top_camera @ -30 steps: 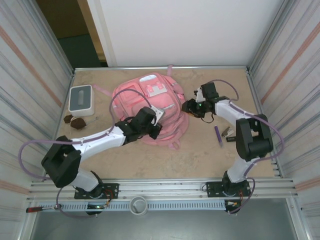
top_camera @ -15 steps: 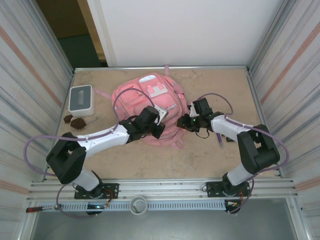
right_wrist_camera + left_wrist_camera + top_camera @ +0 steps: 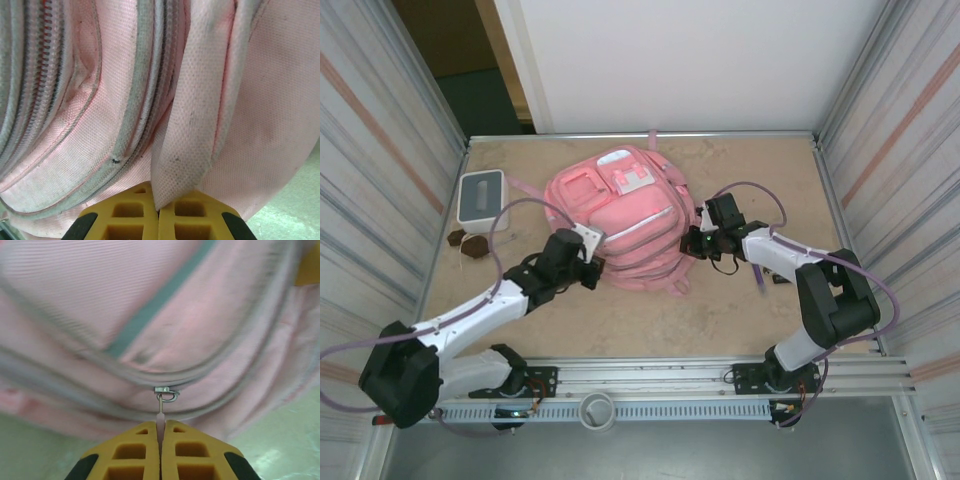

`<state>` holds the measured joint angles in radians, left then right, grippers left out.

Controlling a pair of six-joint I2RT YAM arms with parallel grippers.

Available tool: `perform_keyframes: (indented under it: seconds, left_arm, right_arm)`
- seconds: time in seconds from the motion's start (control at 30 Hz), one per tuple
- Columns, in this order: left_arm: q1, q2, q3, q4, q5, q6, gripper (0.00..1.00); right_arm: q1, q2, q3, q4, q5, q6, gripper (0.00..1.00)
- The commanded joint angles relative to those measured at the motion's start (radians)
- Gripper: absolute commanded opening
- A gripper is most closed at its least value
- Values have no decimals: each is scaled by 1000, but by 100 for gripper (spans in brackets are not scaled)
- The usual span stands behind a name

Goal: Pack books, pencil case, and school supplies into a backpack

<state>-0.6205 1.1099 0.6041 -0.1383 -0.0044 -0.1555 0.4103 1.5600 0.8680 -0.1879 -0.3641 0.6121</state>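
The pink backpack (image 3: 620,210) lies flat in the middle of the table. My left gripper (image 3: 594,266) sits at its near-left edge. In the left wrist view it (image 3: 160,426) is shut on the thin zipper pull (image 3: 160,412), which hangs from a metal slider (image 3: 166,391). My right gripper (image 3: 692,243) is at the backpack's right edge. In the right wrist view it (image 3: 159,202) is shut on a pink strap (image 3: 195,125). A purplish pen (image 3: 757,272) and a short black piece (image 3: 778,278) lie to the right. The books and pencil case are out of view.
A white box with a grey top (image 3: 482,198) stands at the left, with small dark brown lumps (image 3: 470,245) just in front of it. Metal walls close in both sides. A rail runs along the near edge.
My left gripper has drawn back left and toward the near edge, taking the zipper pull with it. My right gripper came down to the backpack's right edge and has stayed there.
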Motion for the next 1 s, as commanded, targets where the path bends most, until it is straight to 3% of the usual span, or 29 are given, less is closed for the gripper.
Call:
perform_keyframes:
  seconds: [0.0, 0.23, 0.4, 0.53, 0.63, 0.77, 0.87, 0.97]
  left_arm:
    - [66, -52, -33, -70, -91, -9, 0]
    - [168, 10, -3, 9, -154, -36, 0]
    - [164, 100, 105, -24, -191, -5, 36]
    - [70, -28, 36, 98, -197, 74, 67]
    - [2, -79, -2, 233, -110, 172, 80]
    - [-61, 56, 115, 212, -2, 311, 85]
    - [-146, 212, 240, 150, -48, 457, 89]
    - [-170, 335, 337, 102, -70, 528, 91]
  right_arm:
    - [-21, -6, 12, -30, 65, -46, 0]
    - [22, 43, 44, -31, 45, -88, 0]
    - [39, 46, 68, -69, 22, -119, 0]
    - [28, -48, 56, -144, 116, -154, 36]
    - [-11, -116, 45, -202, 244, -166, 57]
    - [-94, -161, 31, -245, 326, -166, 70]
    - [-121, -190, 10, -236, 324, -160, 74]
    - [-124, -198, -4, -234, 332, -153, 74]
